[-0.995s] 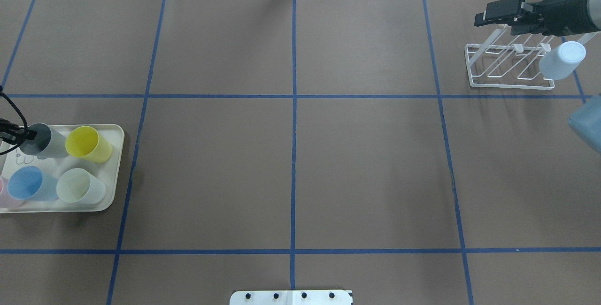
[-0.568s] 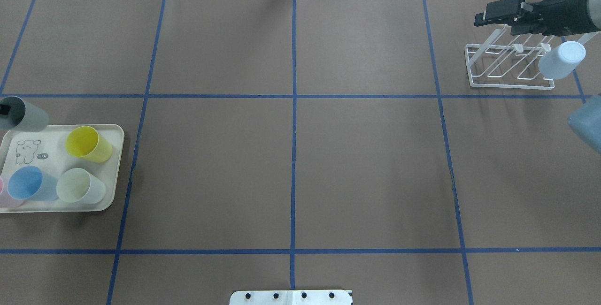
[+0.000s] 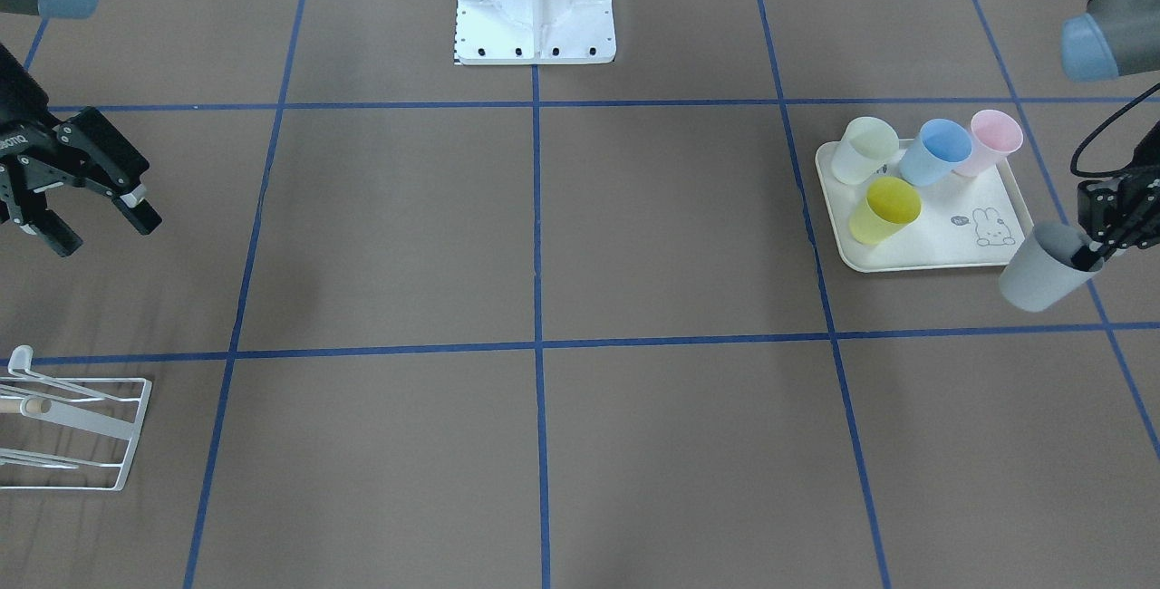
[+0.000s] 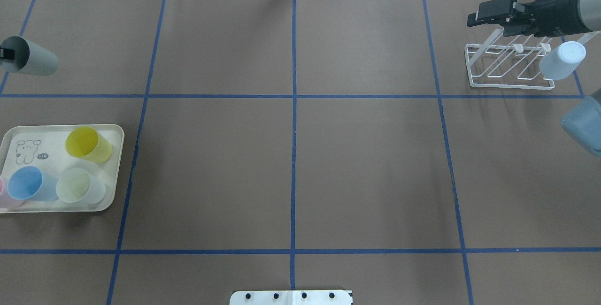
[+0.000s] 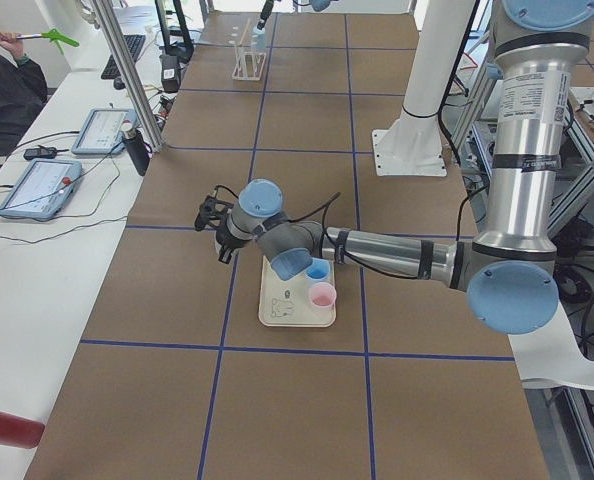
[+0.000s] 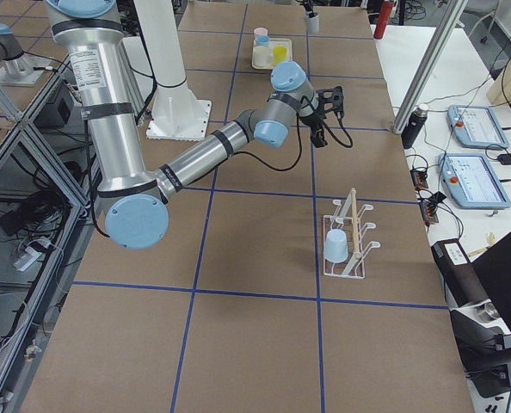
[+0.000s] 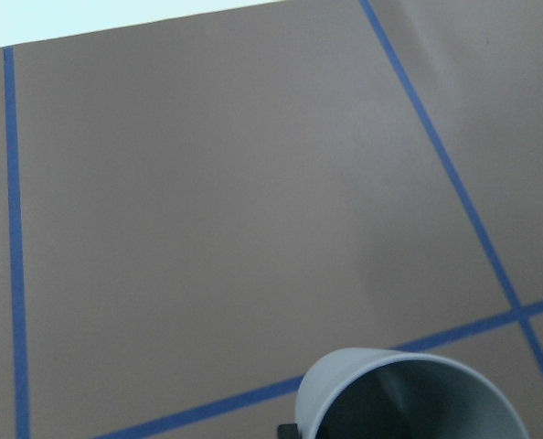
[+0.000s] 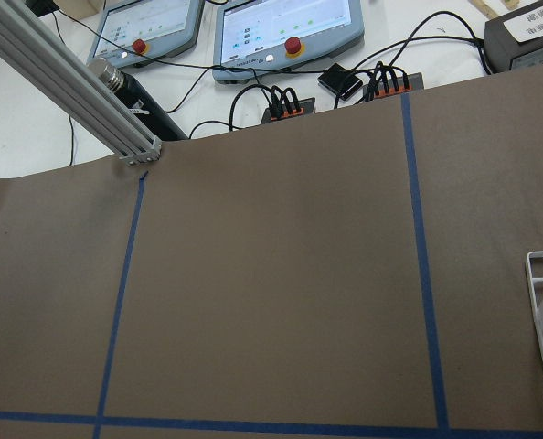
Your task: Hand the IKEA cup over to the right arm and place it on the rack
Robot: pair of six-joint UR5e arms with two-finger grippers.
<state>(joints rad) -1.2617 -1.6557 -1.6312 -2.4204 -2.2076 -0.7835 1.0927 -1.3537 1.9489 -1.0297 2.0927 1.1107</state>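
Your left gripper point(image 3: 1092, 254) was pinching the rim of the grey IKEA cup point(image 3: 1040, 279), one finger inside; the cup hung tilted in the air, beyond the far corner of the rabbit-print tray point(image 3: 942, 240). Your right gripper point(image 3: 100, 231) hovered with jaws wide and empty near the white wire rack point(image 4: 512, 87); a pale blue cup point(image 4: 561, 60) sat on one rod.

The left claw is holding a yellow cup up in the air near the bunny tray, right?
Not quite. The cup in the left claw is the grey cup, not a yellow one. The yellow cup sits on the bunny tray. The exterior front-facing view shows this. The rest is right: the claw holds its cup up in the air near the tray.
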